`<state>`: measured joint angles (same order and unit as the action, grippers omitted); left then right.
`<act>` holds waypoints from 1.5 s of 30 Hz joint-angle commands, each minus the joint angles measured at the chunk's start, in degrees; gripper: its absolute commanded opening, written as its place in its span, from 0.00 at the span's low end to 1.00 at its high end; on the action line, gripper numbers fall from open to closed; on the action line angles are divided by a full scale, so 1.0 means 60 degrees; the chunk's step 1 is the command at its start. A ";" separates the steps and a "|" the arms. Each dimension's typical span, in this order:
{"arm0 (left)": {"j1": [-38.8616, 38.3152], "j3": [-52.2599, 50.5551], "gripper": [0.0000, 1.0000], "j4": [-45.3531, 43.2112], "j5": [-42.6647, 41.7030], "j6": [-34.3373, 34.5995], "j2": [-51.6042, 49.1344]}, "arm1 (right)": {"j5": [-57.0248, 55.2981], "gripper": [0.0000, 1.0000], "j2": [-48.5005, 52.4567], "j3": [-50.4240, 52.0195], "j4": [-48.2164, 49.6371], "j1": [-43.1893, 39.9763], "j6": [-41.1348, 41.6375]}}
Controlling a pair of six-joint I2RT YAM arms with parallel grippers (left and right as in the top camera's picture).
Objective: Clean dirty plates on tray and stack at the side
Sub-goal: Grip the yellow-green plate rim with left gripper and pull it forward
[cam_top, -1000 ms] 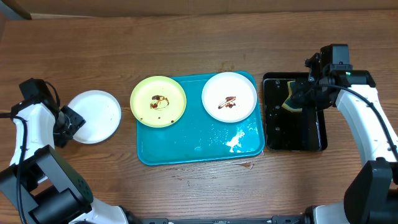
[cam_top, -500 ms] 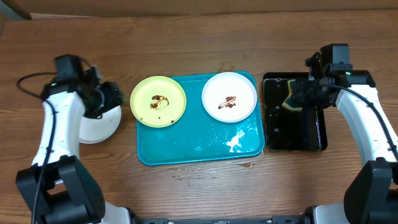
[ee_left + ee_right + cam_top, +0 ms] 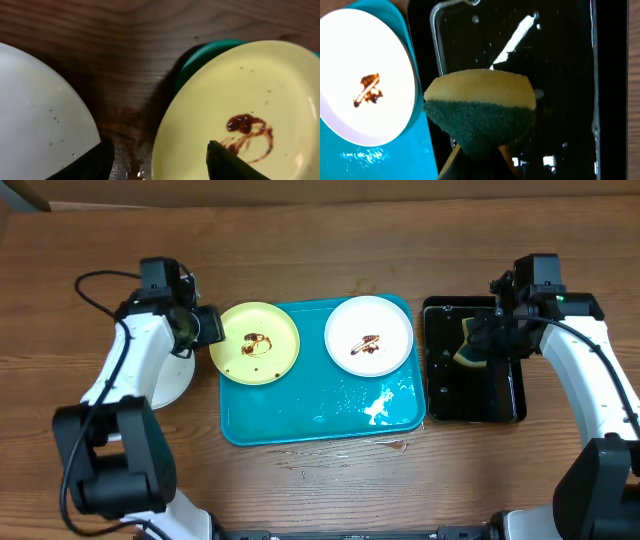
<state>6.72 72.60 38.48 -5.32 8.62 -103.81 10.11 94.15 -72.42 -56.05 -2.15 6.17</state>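
The turquoise tray (image 3: 320, 415) holds a pale yellow-green plate (image 3: 254, 343) with a brown smear, overhanging its left rim, and a white plate (image 3: 368, 335) with a brown smear. A clean white plate (image 3: 165, 385) lies on the table to the left, partly under my left arm. My left gripper (image 3: 205, 325) is open; its jaws straddle the gap between the white plate (image 3: 40, 115) and the yellow-green plate's (image 3: 260, 90) left edge. My right gripper (image 3: 478, 345) is shut on a yellow and green sponge (image 3: 482, 107) above the black tray (image 3: 560, 65).
The glossy black tray (image 3: 472, 395) stands right of the turquoise tray, wet. Light glares off water on the turquoise tray's front right part. The table between the left plates is wet (image 3: 132, 157).
My left arm has swung from the far left, past the clean white plate, up to the yellow-green plate's left edge. The right gripper and sponge have barely shifted.
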 commanded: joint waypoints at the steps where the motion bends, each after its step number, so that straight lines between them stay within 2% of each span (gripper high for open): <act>1: -0.0062 0.0127 0.47 0.0047 0.0175 0.0051 -0.0823 | 0.0080 0.04 -0.0025 -0.0080 -0.0036 0.0051 -0.0044; 3: -0.0062 0.0127 0.32 0.0124 0.0127 0.0080 -0.0940 | 0.0080 0.04 -0.0025 -0.0080 -0.0040 0.0051 -0.0044; 5: -0.0062 0.0131 0.23 0.0149 0.0095 0.0138 -0.0947 | 0.0080 0.04 -0.0025 -0.0080 -0.0040 0.0051 -0.0044; 7: -0.0062 0.0131 0.19 0.0189 -0.0124 0.0135 -0.0947 | 0.0080 0.04 -0.0025 -0.0080 -0.0044 0.0051 -0.0044; 10: -0.0062 0.0131 0.05 0.0448 -0.0157 0.0138 -0.0947 | 0.0080 0.04 -0.0025 -0.0080 -0.0040 0.0051 -0.0044; 30: -0.0393 0.0142 0.04 0.2725 -0.1228 0.0277 -0.0142 | -0.0568 0.04 -0.0025 -0.0080 0.0029 0.0051 -0.0044; 37: -0.1486 -0.0025 0.04 0.3162 -0.0433 0.0288 -0.0149 | -0.0572 0.04 -0.0022 0.0091 0.0142 0.0051 -0.0044; 40: -0.1953 -0.0069 0.04 0.3381 0.0229 0.0725 -0.0149 | -0.0798 0.04 -0.0022 0.0302 0.0372 0.0051 -0.0047; 45: -0.2466 -0.0095 0.04 0.3410 0.0331 0.1067 -0.0149 | -0.0823 0.04 0.0000 0.1078 0.1534 0.0062 -0.0047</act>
<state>-6.85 72.42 58.98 -5.63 12.10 -106.08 5.96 94.15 -68.75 -49.84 -2.15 6.15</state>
